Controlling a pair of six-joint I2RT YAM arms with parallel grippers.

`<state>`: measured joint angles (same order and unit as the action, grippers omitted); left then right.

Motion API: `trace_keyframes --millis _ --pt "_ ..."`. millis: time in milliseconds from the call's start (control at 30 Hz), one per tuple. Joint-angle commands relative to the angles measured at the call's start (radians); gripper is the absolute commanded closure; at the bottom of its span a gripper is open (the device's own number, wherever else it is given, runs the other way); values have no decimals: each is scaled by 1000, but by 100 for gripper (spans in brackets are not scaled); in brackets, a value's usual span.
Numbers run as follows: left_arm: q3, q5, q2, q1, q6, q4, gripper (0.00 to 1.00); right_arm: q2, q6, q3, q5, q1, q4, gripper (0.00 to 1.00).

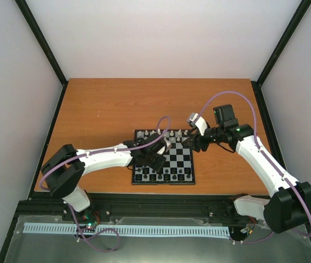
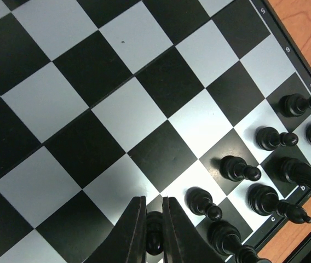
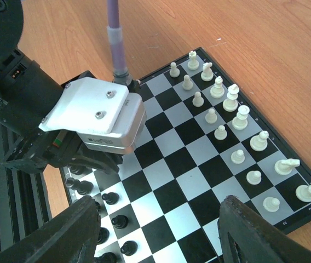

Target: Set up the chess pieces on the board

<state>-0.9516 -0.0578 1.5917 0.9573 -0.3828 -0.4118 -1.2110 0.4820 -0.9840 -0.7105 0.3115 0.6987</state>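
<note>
The board [image 1: 182, 160] lies in the middle of the table, its black and silver squares filling the left wrist view [image 2: 122, 109]. My left gripper [image 2: 153, 200] is shut on a black pawn [image 2: 154, 234], low over the squares beside the row of black pawns [image 2: 237, 169]. From above, the left gripper [image 1: 156, 160] sits over the board's near left part. White pieces [image 3: 221, 109] stand in two rows on the far side. My right gripper [image 3: 161, 222] hovers open and empty over the board's right part, its fingers [image 3: 73, 230] wide apart.
Black pieces [image 1: 163, 175] line the board's near edge and white ones [image 1: 163, 134] its far edge. In the right wrist view, the left arm's white camera housing [image 3: 95, 109] and purple cable [image 3: 113, 33] hang over the board's left edge. Orange tabletop [image 1: 106, 109] surrounds the board.
</note>
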Motion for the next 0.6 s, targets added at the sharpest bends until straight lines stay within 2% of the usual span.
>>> trace_keyframes --millis 0,567 --pt "-57 -29 27 17 33 -42 91 -2 15 9 -1 -8 -16 40" --pt "-84 -11 77 39 24 -110 91 -13 24 9 -6 -8 -9 40"
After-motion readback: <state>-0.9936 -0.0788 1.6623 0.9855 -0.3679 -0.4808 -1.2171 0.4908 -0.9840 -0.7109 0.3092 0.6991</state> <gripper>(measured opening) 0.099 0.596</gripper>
